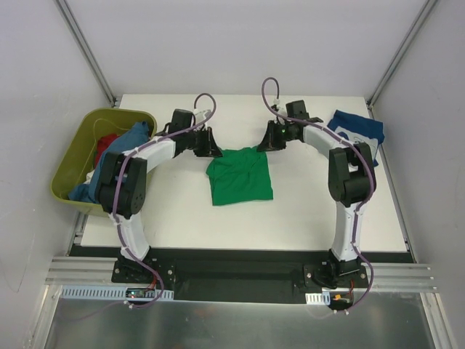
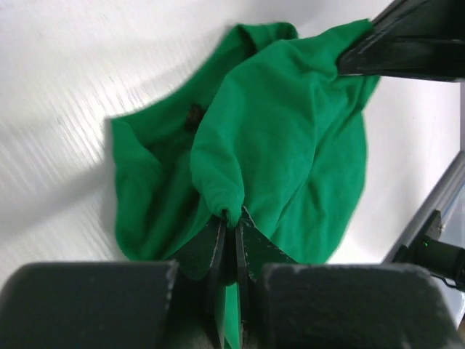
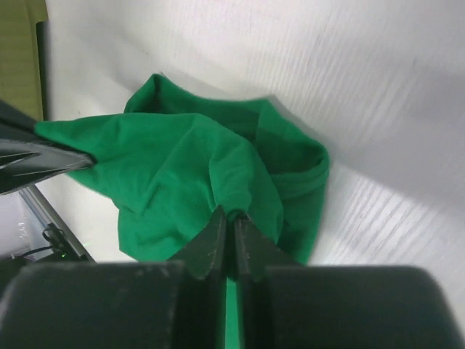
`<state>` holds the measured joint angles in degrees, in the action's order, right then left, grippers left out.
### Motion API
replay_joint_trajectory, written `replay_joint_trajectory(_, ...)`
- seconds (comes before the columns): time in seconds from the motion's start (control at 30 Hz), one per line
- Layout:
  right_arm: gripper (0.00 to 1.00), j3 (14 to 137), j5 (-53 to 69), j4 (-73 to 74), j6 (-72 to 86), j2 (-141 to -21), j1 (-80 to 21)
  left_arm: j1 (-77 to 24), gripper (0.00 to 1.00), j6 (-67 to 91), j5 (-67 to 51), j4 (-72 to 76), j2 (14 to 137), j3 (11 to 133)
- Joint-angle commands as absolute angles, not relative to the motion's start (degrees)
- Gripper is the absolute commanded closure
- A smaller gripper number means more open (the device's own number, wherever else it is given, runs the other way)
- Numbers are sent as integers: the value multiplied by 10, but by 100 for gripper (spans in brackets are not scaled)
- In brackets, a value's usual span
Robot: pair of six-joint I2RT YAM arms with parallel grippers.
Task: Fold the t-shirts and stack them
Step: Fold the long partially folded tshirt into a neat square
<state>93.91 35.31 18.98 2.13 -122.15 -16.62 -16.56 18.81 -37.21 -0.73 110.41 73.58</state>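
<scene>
Green t-shirt (image 1: 240,177) lies crumpled near the middle of the white table (image 1: 305,218). Its 11 o'clock corner is pinched in the left gripper (image 2: 232,222) and its 1 o'clock corner in the right gripper (image 3: 231,218), both pairs of jaws closed tight on a fold of cloth drawn up into a peak. At the table's 9 o'clock edge the olive tub (image 1: 67,174) holds a red t-shirt (image 1: 109,142) and a mid-blue t-shirt (image 1: 133,138) that spills over its rim, while a navy t-shirt (image 1: 356,129) lies on the table at 2 o'clock, outside any container.
</scene>
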Motion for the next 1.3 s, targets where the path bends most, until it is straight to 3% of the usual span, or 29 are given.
replay_joint_trajectory(0.0,99,869,369,161,38,-1107,-170,-180,100,213,-372,24,980,670)
replay_joint_trajectory(0.13,99,760,360,140,51,-983,-171,-202,100,246,-362,63,882,578)
replay_joint_trajectory(0.27,99,665,346,147,56,-898,-171,-211,100,316,-394,214,818,443)
replay_joint_trajectory(0.57,99,627,355,192,57,-831,-178,-208,100,489,-490,491,838,326)
replay_joint_trajectory(0.8,100,709,360,221,49,-924,-178,-154,100,519,-504,495,895,351)
replay_joint_trajectory(1.07,96,862,337,256,48,-1059,-178,-91,100,592,-568,553,1090,467)
replay_joint_trajectory(1.1,96,880,326,263,49,-1088,-178,-86,93,596,-566,554,1111,475)
replay_joint_trajectory(1.17,93,910,315,278,48,-1116,-178,-82,90,591,-558,545,1126,497)
replay_joint_trajectory(1.2,92,938,302,280,48,-1141,-178,-82,80,584,-555,519,1136,505)
replay_joint_trajectory(1.27,88,963,283,287,53,-1164,-177,-82,72,557,-543,486,1143,527)
